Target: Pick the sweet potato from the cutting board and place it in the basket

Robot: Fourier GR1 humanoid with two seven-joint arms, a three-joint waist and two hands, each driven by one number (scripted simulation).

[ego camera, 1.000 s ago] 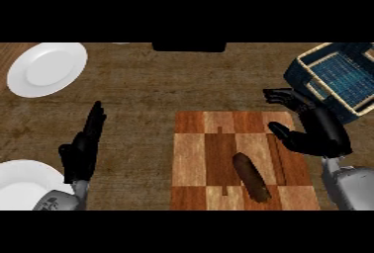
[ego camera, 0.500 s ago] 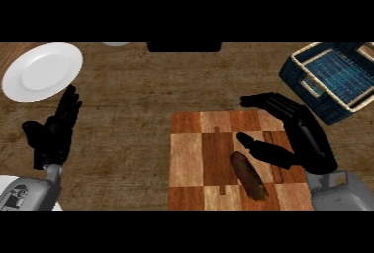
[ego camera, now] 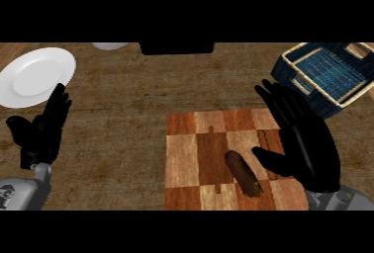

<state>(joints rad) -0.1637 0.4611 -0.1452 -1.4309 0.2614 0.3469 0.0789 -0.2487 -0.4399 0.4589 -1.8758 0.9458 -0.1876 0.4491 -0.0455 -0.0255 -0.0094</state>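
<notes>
One sweet potato (ego camera: 243,173) is what I have to watch, and it lies flat on the cutting board (ego camera: 194,148), in the board's near right part. Its long axis runs mostly away from me, a little tilted: the far end leans to the view's left, and the near end points to the lower right, close to the board's near edge. It looks dark brown, long and narrow, with rounded ends and a dull skin, darker than the checkered light and reddish wood under it. My right hand (ego camera: 310,153) hangs over the board's right side with the fingers straight and released, gripping nothing. They point away from me, and its thumb (ego camera: 269,158) sticks out just beside the potato's right flank; I cannot tell whether the two touch. The basket (ego camera: 291,75), dark blue with a pale rim, stands on the counter (ego camera: 124,123) beyond the board's far right corner, near those fingertips. My left hand (ego camera: 42,133) rests open at the view's left, fingers up, its tips near a white plate (ego camera: 35,76).
</notes>
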